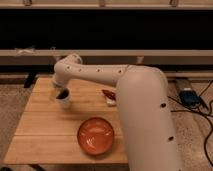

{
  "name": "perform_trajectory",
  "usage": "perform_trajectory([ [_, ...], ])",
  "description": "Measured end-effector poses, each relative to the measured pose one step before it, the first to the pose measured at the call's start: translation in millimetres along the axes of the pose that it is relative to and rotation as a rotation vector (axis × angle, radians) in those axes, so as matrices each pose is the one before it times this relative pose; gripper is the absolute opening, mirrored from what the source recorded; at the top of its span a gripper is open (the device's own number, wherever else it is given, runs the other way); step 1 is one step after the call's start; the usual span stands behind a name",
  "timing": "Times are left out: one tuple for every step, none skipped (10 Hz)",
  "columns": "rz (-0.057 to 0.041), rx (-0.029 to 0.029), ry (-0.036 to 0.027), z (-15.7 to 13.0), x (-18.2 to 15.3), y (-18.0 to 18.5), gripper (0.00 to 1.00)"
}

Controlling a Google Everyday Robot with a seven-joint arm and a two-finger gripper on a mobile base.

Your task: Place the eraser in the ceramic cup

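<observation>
Light wooden slatted table (45, 135) w/ a wide orange-red bowl (95, 135) near its front edge. Small red & white item (109, 96) further back, partly hidden. Blue box w/ black cables (189, 96) on speckled floor (195, 130) at right.

The gripper (62, 94) is above the table's back left.

We look from behind the arm's shoulder (145, 115), fairly high and close, facing forward and down over the wooden table (45, 130), where the gripper (62, 93) sits above the ceramic cup (64, 100).
</observation>
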Motion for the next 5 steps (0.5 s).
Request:
perform_trajectory([
  [0.00455, -0.00752, 0.0005, -4.44, -2.48, -0.52, 0.8],
  [0.00236, -0.00151, -0.00065, -2.47, -0.97, -0.09, 0.8],
  [0.00494, 0.00164, -0.00186, -1.13, -1.45, 0.63, 0.8],
  [-0.00081, 0.00057, -0.00015, -0.06, 0.03, -0.12, 0.8],
  [-0.00335, 0.0014, 0.00032, 0.8, 1.38, -0.86, 0.8],
])
